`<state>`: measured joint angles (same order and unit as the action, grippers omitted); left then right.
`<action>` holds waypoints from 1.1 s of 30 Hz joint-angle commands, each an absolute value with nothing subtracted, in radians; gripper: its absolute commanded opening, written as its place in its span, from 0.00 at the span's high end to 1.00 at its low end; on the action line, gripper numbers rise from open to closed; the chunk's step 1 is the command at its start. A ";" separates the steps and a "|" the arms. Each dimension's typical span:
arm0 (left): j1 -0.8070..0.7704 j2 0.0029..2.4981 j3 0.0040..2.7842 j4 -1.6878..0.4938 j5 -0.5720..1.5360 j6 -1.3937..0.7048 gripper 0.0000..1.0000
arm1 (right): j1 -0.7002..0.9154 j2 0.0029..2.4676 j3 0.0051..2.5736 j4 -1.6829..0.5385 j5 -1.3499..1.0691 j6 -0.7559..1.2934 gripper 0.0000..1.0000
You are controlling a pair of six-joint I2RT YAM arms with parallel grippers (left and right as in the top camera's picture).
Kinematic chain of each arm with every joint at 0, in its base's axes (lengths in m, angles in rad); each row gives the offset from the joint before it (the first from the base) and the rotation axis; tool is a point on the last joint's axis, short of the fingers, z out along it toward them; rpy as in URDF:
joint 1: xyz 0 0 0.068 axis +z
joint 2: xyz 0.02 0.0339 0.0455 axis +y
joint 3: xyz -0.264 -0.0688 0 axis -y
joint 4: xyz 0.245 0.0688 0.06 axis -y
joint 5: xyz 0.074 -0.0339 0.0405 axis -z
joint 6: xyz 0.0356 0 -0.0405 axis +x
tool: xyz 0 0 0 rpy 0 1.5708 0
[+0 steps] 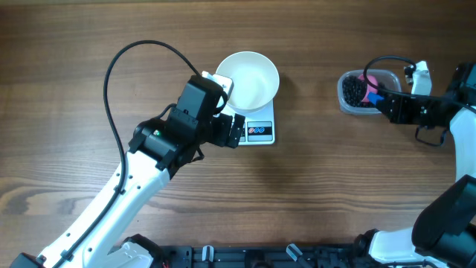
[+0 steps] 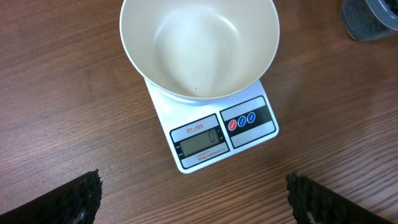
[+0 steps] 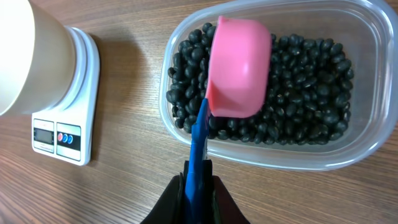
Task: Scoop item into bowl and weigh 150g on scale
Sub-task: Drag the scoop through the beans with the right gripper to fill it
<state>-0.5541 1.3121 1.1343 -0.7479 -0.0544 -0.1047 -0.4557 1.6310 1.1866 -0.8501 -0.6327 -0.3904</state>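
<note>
Right wrist, right claw (image 3: 196,183) pinching scoop (image 3: 239,65)

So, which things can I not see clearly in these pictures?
- Scale reading: the digits are too small and blurred in the left wrist view.
- Pink scoop inside: the right wrist view shows only its outside, so any beans in it are hidden.
- Tub: overhead, the right gripper covers part of it.
</note>
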 commanded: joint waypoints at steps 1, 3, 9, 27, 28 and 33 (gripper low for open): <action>-0.553 1.320 1.148 -0.745 -0.046 -0.083 0.00 | -0.454 1.646 1.182 -0.829 -0.707 -0.380 0.96; -0.552 1.320 1.148 -0.745 -0.046 -0.083 0.00 | -0.454 1.646 1.182 -0.824 -0.678 -0.360 0.96; -0.553 1.320 1.148 -0.745 -0.046 -0.083 0.00 | -0.454 1.646 1.177 -0.826 -0.678 -0.353 0.96; -0.552 1.320 1.148 -0.745 -0.046 -0.083 0.00 | -0.495 1.648 1.170 -0.823 -0.785 -0.227 0.96; -0.553 1.320 1.148 -0.745 -0.046 -0.083 0.00 | -0.495 1.648 1.170 -0.823 -0.775 -0.221 0.96; -0.552 1.320 1.148 -0.745 -0.046 -0.082 0.00 | -0.495 1.648 1.170 -0.818 -0.748 -0.197 0.96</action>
